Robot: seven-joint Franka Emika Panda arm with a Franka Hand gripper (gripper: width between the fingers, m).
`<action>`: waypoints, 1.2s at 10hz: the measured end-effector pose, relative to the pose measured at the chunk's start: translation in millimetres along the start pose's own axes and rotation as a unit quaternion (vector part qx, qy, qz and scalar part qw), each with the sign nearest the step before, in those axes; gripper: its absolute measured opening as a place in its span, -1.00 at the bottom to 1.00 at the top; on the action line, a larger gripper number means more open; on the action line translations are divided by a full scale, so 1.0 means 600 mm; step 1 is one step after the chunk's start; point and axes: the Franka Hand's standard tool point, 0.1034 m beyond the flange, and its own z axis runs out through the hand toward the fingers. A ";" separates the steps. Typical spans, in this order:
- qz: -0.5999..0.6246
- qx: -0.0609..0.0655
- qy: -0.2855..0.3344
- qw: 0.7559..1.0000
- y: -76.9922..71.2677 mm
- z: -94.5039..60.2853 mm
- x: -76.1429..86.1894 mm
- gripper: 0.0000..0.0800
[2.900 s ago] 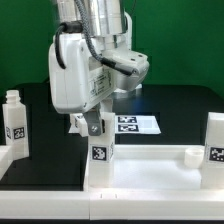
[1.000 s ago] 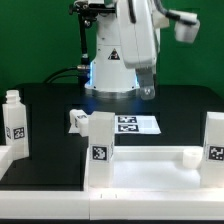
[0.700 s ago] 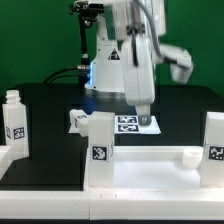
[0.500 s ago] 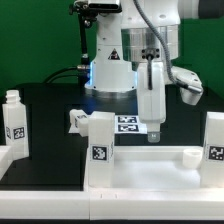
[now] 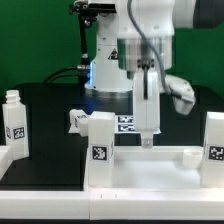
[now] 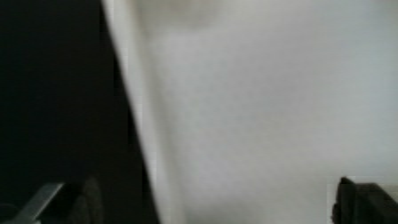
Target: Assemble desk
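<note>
Looking at the fingers [image 6: 57, 202] first, you see them set wide apart at the two edges of the wrist view. Nothing is held between them; there is only a blurred white face against black. In the exterior view they hang pointing down, just above the back rim of the desk top [image 5: 150, 172]. It lies on the black surface [image 5: 50, 100] nearest the camera, with the marker board [image 5: 128, 124] just behind it. One leg [image 5: 13, 120] stands well apart at the exterior view's left. Your risk, as I judge it, is a descent onto that rim. A fingertip striking it would shove the desk top askew, and the blur gives you little to aim by.
</note>
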 end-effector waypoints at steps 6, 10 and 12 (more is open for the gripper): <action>-0.004 -0.033 0.024 0.999 0.038 0.071 -0.019 0.37; -0.004 -0.034 0.024 0.999 0.039 0.072 -0.019 -0.79; -0.050 -0.034 0.022 0.998 0.038 0.069 -0.018 -0.83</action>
